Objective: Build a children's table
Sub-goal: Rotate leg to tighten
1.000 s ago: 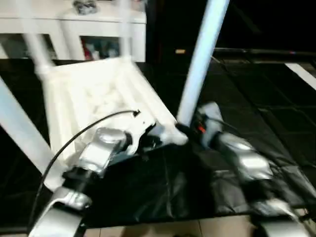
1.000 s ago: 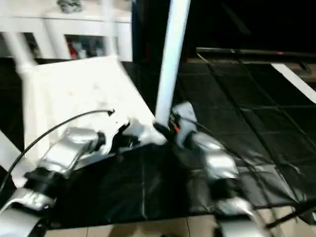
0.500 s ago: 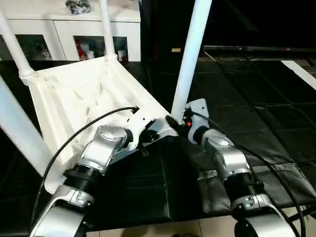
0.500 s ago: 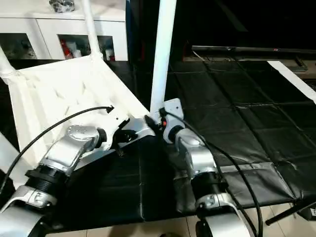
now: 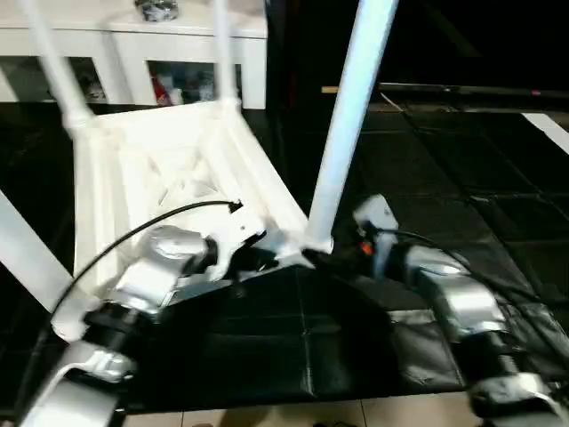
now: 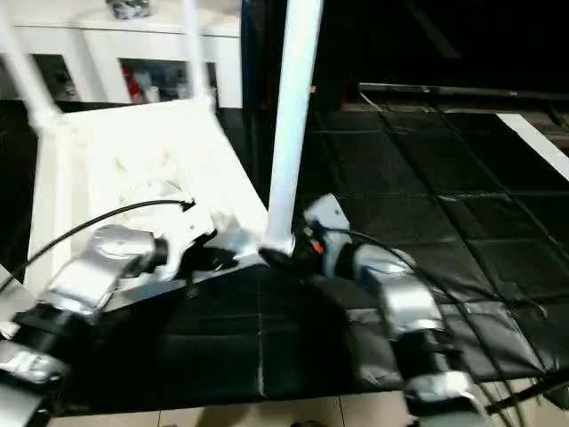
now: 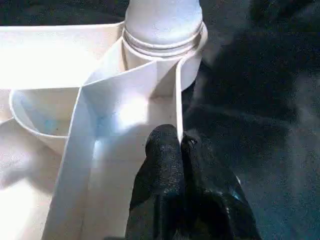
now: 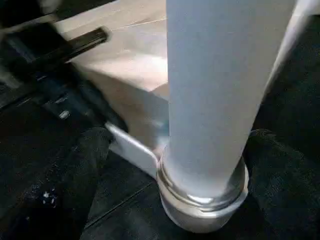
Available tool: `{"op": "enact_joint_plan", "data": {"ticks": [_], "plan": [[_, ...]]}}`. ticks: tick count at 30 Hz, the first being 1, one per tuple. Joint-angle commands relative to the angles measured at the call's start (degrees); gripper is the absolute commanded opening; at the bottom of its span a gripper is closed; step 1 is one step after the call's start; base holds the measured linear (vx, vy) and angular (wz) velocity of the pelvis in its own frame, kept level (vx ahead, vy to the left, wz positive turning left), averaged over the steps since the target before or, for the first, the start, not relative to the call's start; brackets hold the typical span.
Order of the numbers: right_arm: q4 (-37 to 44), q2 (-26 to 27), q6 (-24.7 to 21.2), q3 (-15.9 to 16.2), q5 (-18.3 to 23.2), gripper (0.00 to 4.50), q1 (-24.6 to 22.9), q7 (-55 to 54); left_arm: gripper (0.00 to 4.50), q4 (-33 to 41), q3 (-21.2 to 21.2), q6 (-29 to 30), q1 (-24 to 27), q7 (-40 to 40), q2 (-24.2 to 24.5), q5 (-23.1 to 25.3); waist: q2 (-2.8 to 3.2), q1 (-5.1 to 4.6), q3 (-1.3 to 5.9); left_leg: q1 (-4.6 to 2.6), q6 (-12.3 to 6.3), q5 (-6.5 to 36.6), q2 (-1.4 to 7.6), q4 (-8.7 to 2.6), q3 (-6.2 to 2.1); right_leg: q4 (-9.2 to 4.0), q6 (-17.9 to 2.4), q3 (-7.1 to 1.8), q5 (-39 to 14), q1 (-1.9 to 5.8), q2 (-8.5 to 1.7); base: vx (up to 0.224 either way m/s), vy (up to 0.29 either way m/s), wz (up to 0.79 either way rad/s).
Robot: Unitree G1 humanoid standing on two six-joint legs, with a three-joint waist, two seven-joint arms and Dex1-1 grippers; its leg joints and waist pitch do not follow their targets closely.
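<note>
Children's table [image 5: 160, 169] lies upside down on black floor mats [image 5: 444, 178], legs up. Left gripper [image 7: 180, 142] is clamped on the table's thin edge wall, just short of the corner socket. Right gripper [image 8: 172, 165] stands wide apart, one finger [image 8: 75, 175] on either side of the near leg [image 5: 347, 133] base, not touching. Open matting lies beyond the right gripper. The right wrist view shows the leg's seated collar; the head views show a white cabinet [image 5: 133, 44] behind the table.

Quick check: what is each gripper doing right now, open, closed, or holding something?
Left gripper: shut, pinching the side wall of the table top.
Right gripper: open, fingers either side of the leg at its socket.
</note>
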State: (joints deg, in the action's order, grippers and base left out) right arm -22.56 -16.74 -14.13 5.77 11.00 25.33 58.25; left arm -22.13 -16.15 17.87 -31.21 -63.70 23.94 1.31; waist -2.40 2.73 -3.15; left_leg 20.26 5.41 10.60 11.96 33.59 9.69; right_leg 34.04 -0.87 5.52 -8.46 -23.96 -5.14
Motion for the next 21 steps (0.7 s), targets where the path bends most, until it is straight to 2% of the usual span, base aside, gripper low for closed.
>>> {"op": "enact_joint_plan", "data": {"ticks": [1, 2, 4, 5, 6, 7, 8, 9, 10, 11, 12, 15, 18, 19, 21], "plan": [[2.46, -1.69, -0.82, 1.29, 2.17, 4.49, 0.26, 5.87, 0.0, 2.23, -1.72, -3.05, 0.09, -4.8, 0.6, -1.41, -0.45, 0.04, 3.76, 0.11, -3.36, 13.63, 1.2, -3.95, 0.2, -4.23, -9.93, -2.89, -19.71, 3.48, -2.9, 0.0, 0.0, 0.0], [2.65, -2.32, -0.97, 1.3, 2.42, 4.49, 0.3, 7.06, 0.0, 2.23, -1.92, -3.57, 0.12, -5.63, 0.98, -1.58, -0.06, 0.25, 3.71, 0.05, -3.29, 13.36, 1.29, -4.0, 0.12, -4.08, -10.14, -2.93, -19.52, 3.36, -2.96, 0.0, 0.0, 0.0], [3.04, -3.71, -1.54, 1.86, 2.87, 4.49, 0.44, 10.09, 0.0, 2.21, -2.51, -4.52, 0.11, -7.49, 1.79, -1.72, -0.08, 0.65, 3.74, -0.14, -3.1, 13.04, 1.34, -3.95, 0.2, -4.01, -10.56, -2.97, -18.71, 3.26, -2.98, 0.0, 0.0, 0.0], [3.96, -6.17, -3.06, 3.28, 3.74, 4.49, 0.69, 15.54, 0.0, 2.39, -3.68, -5.99, 0.12, -10.82, 3.17, -1.85, -0.86, 0.6, 3.73, -0.15, -3.26, 12.99, 1.34, -3.9, 0.31, -4.12, -10.52, -2.95, -18.95, 3.2, -2.94, 0.0, 0.0, 0.0], [4.36, -7.13, -3.81, 3.95, 4.14, 4.49, 0.83, 17.77, 0.0, 2.52, -4.13, -6.33, 0.12, -12.12, 3.7, -1.9, -0.37, 1.03, 3.82, -0.39, -3.56, 12.59, 1.41, -3.89, 0.26, -3.86, -10.86, -2.98, -18.44, 3.26, -2.96, 0.0, 0.0, 0.0], [4.43, -7.74, -4.04, 4.81, 4.01, 4.49, 1.14, 19.41, 0.0, 2.82, -4.48, -6.6, 0.12, -13.43, 4.1, -2.13, -0.3, 1.04, 3.66, -0.44, -3.57, 12.73, 1.52, -3.9, 0.4, -3.88, -11.31, -3.04, -17.78, 3.03, -2.9, 0.0, 0.0, 0.0], [4.43, -7.74, -4.04, 4.81, 4.01, 4.49, 1.14, 19.41, 0.0, 2.82, -4.48, -6.6, 0.12, -13.43, 4.1, -2.13, -0.31, 1.12, 3.65, -0.36, -3.45, 12.79, 1.52, -3.91, 0.36, -3.83, -11.37, -3.02, -17.75, 3.12, -2.93, 0.0, 0.0, 0.0], [4.26, -8.42, -3.4, 5.96, 3.57, 4.49, 1.58, 20.98, 0.0, 3.03, -4.96, -7.03, 0.0, -14.92, 4.52, -2.43, -0.84, 1.11, 3.75, -0.11, -3.15, 12.39, 1.54, -3.91, 0.33, -3.71, -11.13, -2.99, -17.93, 3.36, -3.07, 0.0, 0.0, 0.0], [3.84, -8.56, -3.19, 6.51, 3.15, 4.49, 1.94, 21.43, 0.0, 3.03, -5.24, -7.25, -0.14, -15.37, 4.64, -2.38, -0.71, 1.24, 3.78, -0.08, -2.99, 11.98, 1.49, -3.89, 0.29, -3.64, -10.95, -2.99, -18.19, 3.35, -3.11, 0.0, 0.0, 0.0], [3.37, -8.71, -3.46, 7.03, 2.84, 4.49, 2.36, 22.0, 0.0, 2.88, -5.49, -7.56, -0.32, -15.74, 4.71, -2.26, -0.96, 1.15, 3.7, -0.02, -2.93, 11.97, 1.48, -3.91, 0.3, -3.67, -10.77, -2.98, -18.6, 3.32, -3.08, 0.0, 0.0, 0.0], [3.07, -8.83, -3.74, 7.4, 2.68, 4.49, 2.65, 22.41, 0.0, 2.77, -5.65, -7.8, -0.45, -15.99, 4.77, -2.19, -0.83, 1.28, 3.73, -0.13, -2.72, 12.01, 1.45, -3.85, 0.29, -3.74, -10.56, -2.99, -19.39, 3.29, -3.14, 0.0, 0.0, 0.0], [0.09, -7.84, -0.95, 8.81, 0.95, 4.49, 4.52, 23.11, 0.0, 2.28, -6.18, -8.49, -1.1, -16.92, 4.89, -1.95, -1.01, 1.5, 3.78, -0.18, -2.17, 12.12, 1.51, -3.8, 0.33, -3.78, -10.45, -3.03, -20.23, 3.14, -3.26, 0.0, 0.0, 0.0], [-0.83, -7.44, -0.65, 9.34, 1.22, 4.49, 5.36, 24.16, 0.0, 1.56, -6.4, -9.17, -1.64, -17.21, 4.94, -1.83, -0.86, 1.85, 3.84, -0.32, -2.07, 11.72, 1.55, -3.79, 0.36, -3.54, -10.87, -3.08, -18.61, 3.13, -3.13, 0.0, 0.0, 0.0], [-1.78, -6.99, -0.53, 9.84, 1.44, 4.33, 6.12, 25.56, 0.0, 0.78, -6.5, -9.76, -2.19, -17.21, 4.96, -1.39, -0.88, 2.17, 3.94, -0.57, -2.24, 11.07, 1.6, -3.74, 0.5, -3.34, -11.68, -3.09, -16.39, 3.01, -3.02, 0.0, 0.0, 0.0], [-2.4, -6.66, -0.71, 10.06, 1.5, 4.33, 6.56, 26.29, 0.0, 0.45, -6.47, -9.98, -2.42, -17.21, 4.97, -1.1, -0.86, 2.23, 4.0, -0.26, -2.26, 10.26, 1.64, -3.76, 0.44, -3.05, -12.11, -3.05, -15.01, 3.3, -3.04, 0.0, 0.0, 0.0]]}}
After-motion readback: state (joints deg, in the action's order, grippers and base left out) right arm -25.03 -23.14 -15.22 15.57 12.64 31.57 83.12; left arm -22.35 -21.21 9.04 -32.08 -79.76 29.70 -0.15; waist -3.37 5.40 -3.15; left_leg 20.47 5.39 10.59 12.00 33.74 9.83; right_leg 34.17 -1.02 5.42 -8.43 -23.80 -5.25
